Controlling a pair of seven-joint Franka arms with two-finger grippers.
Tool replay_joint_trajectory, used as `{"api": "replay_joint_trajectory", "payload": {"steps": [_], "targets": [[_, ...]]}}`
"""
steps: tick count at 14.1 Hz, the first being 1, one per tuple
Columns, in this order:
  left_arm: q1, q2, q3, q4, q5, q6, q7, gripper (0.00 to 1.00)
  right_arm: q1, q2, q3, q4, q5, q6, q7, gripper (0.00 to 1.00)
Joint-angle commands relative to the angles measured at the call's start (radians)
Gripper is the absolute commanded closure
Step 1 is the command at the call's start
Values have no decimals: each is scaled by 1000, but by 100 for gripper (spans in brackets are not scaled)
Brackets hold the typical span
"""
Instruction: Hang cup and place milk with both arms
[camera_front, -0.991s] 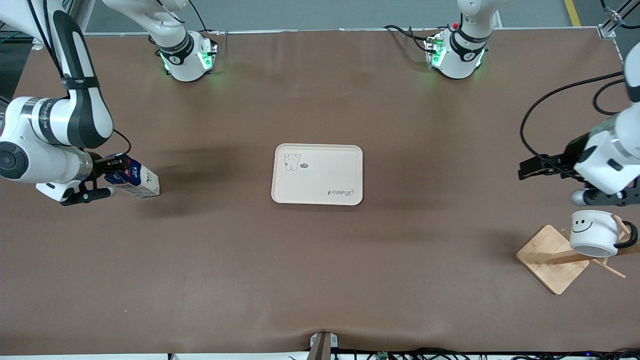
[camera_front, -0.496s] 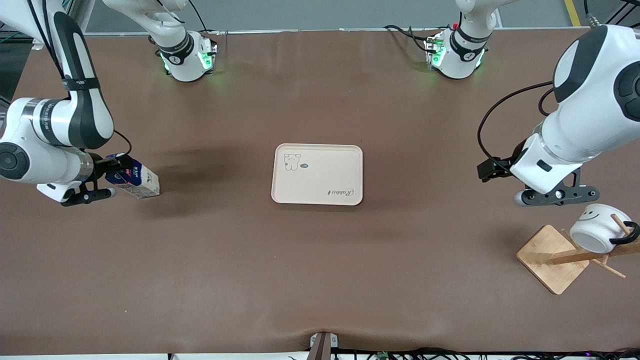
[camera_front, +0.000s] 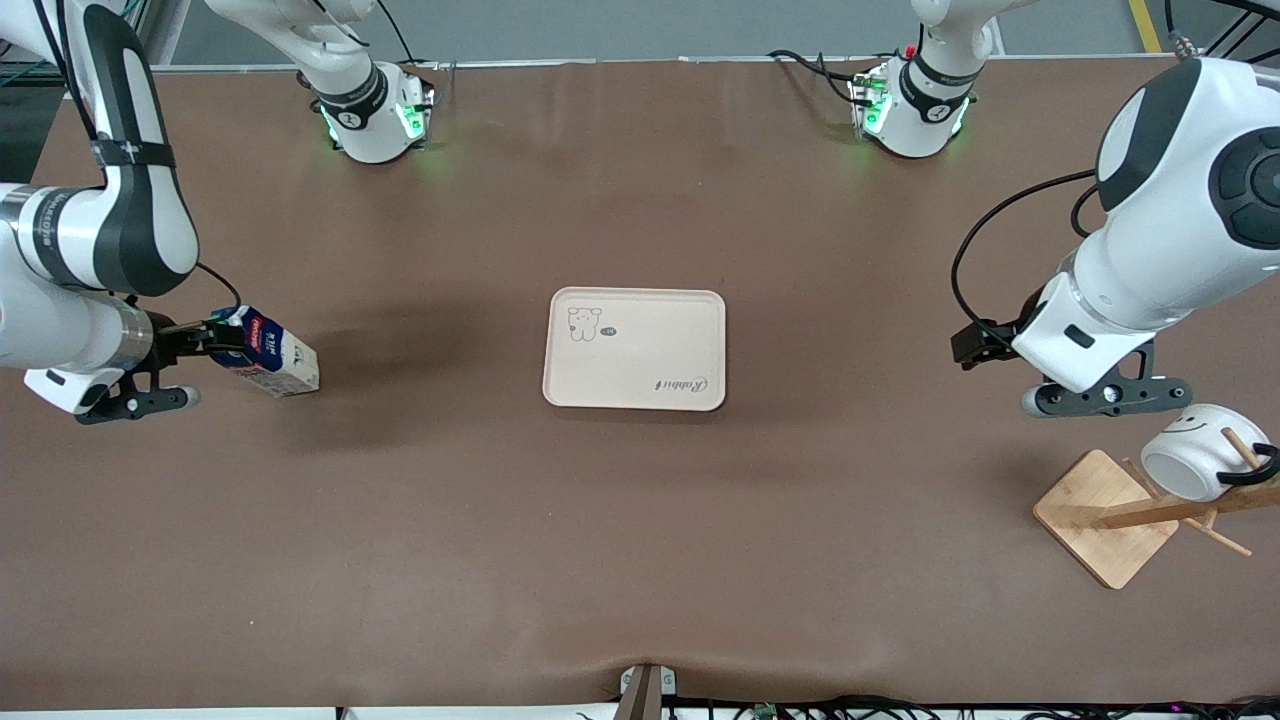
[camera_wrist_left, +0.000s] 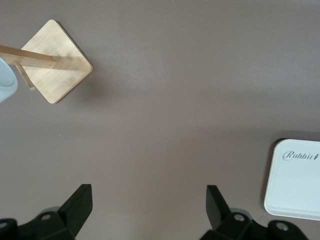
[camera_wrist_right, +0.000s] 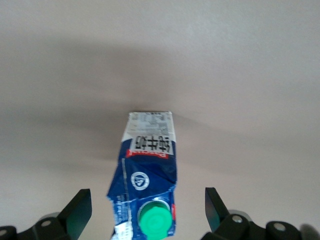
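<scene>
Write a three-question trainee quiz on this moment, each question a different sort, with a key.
1. True or false: the white smiley mug hangs on the bamboo peg rack.
2. Where is the dark-blue milk carton with the green cap? A) on the cream rectangular tray B) on the table between the right gripper's open fingers
3. Fill in: the left gripper is ___.

Key: 1 true; 2 B; 3 open

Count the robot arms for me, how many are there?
2. The right arm reaches down at its own end of the table, its pincer open around the milk carton. The left arm is at its own end, above the cup on the wooden rack.
</scene>
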Motion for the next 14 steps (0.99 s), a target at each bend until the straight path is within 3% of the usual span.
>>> {"api": "replay_joint_trajectory", "payload": {"steps": [1, 3, 5, 7, 8, 9, 12, 14], "targets": [[23, -40, 4, 5, 24, -8, 13, 0, -11, 0, 15, 37, 38, -19, 8, 0], [44, -61, 1, 5, 24, -13, 23, 0, -11, 9, 15, 118, 37, -97, -1, 0], [61, -66, 0, 5, 13, -14, 27, 0, -22, 66, 16, 271, 41, -165, 4, 0], [61, -136, 19, -10, -1, -14, 58, 0, -16, 109, 16, 409, 40, -201, 8, 0], [32, -164, 57, -32, -2, -17, 114, 0, -10, 111, 16, 448, 32, -238, 10, 0], [-30, -210, 149, -56, -13, -22, 162, 0, -11, 111, 21, 480, 40, -273, 8, 0], [-182, -320, 402, -161, -201, -21, 184, 0, -7, 108, 15, 566, 51, -285, 48, 0], [-253, -360, 476, -207, -217, -19, 185, 0, -1, 89, 21, 557, 57, -324, 112, 0]]}}
